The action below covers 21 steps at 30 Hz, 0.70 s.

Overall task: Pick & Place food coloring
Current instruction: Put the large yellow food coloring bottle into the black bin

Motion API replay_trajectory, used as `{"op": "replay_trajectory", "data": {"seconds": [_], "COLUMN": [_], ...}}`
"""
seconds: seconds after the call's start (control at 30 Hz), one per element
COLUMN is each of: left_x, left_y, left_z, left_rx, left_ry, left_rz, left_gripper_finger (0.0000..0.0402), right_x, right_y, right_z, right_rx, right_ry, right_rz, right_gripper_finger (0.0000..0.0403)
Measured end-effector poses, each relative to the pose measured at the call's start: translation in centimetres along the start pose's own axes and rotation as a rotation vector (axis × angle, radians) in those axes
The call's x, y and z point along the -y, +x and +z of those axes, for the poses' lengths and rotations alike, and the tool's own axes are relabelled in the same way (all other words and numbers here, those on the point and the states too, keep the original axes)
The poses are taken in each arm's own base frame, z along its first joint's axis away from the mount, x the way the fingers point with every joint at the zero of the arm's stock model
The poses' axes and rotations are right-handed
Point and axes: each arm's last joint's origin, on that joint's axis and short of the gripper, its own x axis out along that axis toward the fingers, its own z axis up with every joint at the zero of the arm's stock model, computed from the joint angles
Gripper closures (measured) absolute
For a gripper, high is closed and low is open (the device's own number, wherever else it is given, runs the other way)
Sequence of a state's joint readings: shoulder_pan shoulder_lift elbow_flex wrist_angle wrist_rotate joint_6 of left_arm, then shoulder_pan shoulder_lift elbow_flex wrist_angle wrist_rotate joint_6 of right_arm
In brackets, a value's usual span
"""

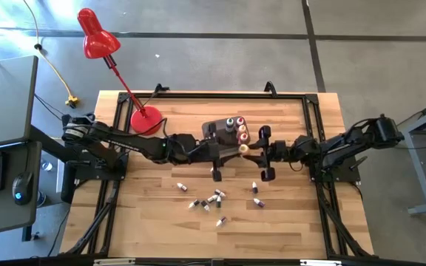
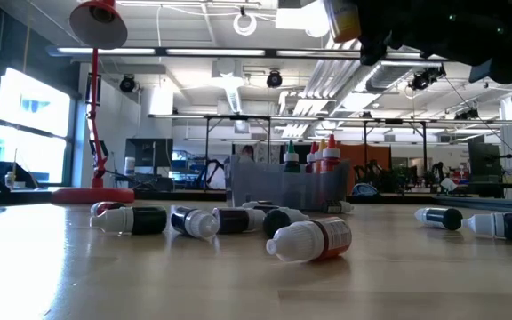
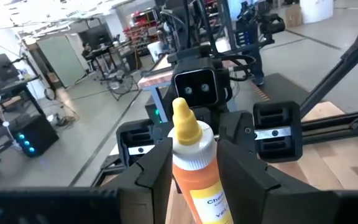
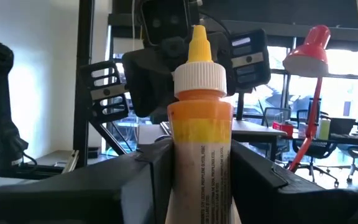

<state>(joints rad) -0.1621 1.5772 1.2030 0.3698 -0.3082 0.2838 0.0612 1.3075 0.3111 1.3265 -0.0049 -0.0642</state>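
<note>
Both arms are meeting over the middle of the desk point(image 1: 146, 222), just in front of the tub point(image 1: 217, 130); a yellow bottle point(image 1: 243, 148) is being held in the air between them. The left pincer point(image 3: 194, 163) is gripping this bottle, its fingers point(image 3: 156, 169) pressing on either side of the body; the right pincer point(image 4: 197, 163) is gripping the same bottle, its fingers point(image 4: 148, 168) flanking the label; in each wrist view the pointed yellow cap and white collar are standing above the fingers, with the other arm's wrist showing directly behind.

The tub is sitting on the far half of the desk, near the red lamp point(image 1: 95, 37), whose base is resting just left of it; four bottles point(image 1: 235, 127) are standing upright inside the tub, one green-capped and three red- or orange-capped in the low view.

Loose bottles point(image 1: 211, 199) are lying on their sides on the near half of the desk, well apart from the tub; most are clustering below the left pincer, and two more point(image 1: 256, 193) are lying below the right pincer; in the low view a red bottle point(image 2: 310, 240) with a white cap is lying nearest the camera, with dark ones point(image 2: 132, 219) lined up behind it.
</note>
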Motion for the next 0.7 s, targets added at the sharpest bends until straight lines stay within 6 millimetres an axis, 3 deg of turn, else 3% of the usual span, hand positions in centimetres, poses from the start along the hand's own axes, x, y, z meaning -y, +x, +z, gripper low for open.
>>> {"op": "replay_trajectory", "data": {"seconds": [0.17, 0.5, 0.7], "left_x": [-0.8, -1.7, -1.5], "left_y": [0.3, 0.6, 1.0], "left_z": [-0.5, -0.8, -1.0], "left_rx": [-0.029, -0.001, 0.009], "left_ry": [-0.013, -0.022, -0.052], "left_rz": [-0.014, -0.098, -0.082], "left_gripper_finger": [0.0258, 0.0145, 0.0149], "right_x": [0.0, 0.0, 0.0], "right_y": [0.0, 0.0, 0.0], "right_z": [0.0, 0.1, 0.1], "right_rx": [0.002, 0.003, 0.003], "right_ry": [0.003, -0.004, -0.004], "right_rz": [-0.007, -0.007, -0.007], "right_gripper_finger": [0.0276, 0.0276, 0.0276]}}
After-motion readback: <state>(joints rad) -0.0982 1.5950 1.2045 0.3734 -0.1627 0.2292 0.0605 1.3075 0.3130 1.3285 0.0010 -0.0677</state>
